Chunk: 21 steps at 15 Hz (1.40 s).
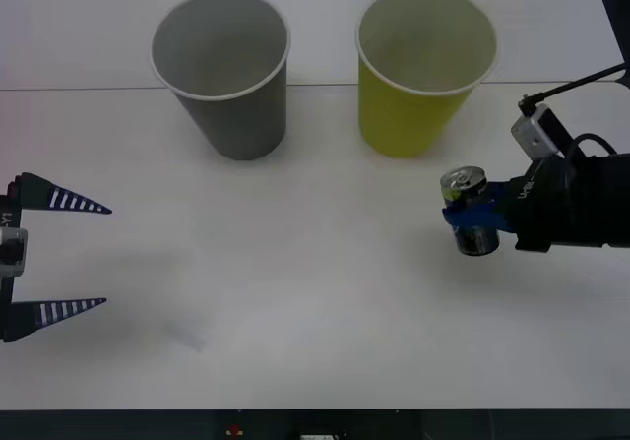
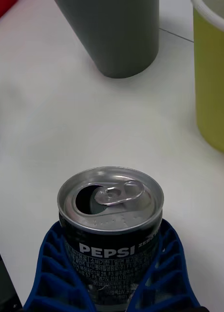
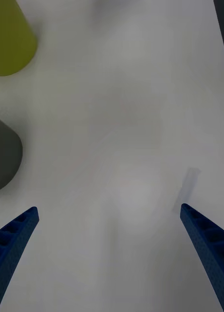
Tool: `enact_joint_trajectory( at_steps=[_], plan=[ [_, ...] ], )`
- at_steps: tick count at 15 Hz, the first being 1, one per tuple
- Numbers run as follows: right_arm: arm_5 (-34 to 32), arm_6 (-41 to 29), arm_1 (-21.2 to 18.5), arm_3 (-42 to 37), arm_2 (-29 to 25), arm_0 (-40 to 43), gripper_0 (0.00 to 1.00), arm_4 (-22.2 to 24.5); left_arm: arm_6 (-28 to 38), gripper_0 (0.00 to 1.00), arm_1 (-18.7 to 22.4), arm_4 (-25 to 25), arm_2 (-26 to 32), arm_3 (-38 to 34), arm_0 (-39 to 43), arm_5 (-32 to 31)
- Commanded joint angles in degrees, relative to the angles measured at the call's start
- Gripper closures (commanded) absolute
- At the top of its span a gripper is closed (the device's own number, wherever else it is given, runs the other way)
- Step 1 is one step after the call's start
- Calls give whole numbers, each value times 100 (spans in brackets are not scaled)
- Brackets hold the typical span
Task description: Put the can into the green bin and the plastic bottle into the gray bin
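Now right hand (image 1: 479,221) clamps can (image 1: 471,211) near counter (image 1: 315,292) right edge; left hand (image 1: 77,255) gapes, idle. We risk clipping green bin (image 1: 418,76) rim, toppling it.

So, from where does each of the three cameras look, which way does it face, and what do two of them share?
Front view: above the arms, facing forward and down at the table; shows the open left gripper and the right gripper shut on the can.
Right wrist view: on the right wrist, facing along its blue fingers at the can's top, with the gray bin and the green bin beyond.
Left wrist view: on the left wrist, facing bare table between its spread fingers.
Shared: all three show both bins.
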Motion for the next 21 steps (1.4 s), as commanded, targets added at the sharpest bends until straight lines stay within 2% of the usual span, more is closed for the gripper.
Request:
enact_joint_trajectory(
  at_steps=[1, 6, 10, 16, 21],
  plan=[
    [-543, -510, -43, -325, -584, -53, 100, 38, 0, 0, 0, 0, 0, 0, 0, 0],
    [-1000, -519, -799, -211, -777, -809, 100, -6, 0, 0, 0, 0, 0, 0, 0, 0],
    [-1650, -510, -913, 352, -689, -1784, 100, -23, 0, 0, 0, 0, 0, 0, 0, 0],
    [-1861, -510, -1106, 1723, 796, -3911, 100, 214, 0, 0, 0, 0, 0, 0, 0, 0],
    [-1852, -502, -632, 2910, 1921, -5414, 100, 574, 0, 0, 0, 0, 0, 0, 0, 0]
  ],
)
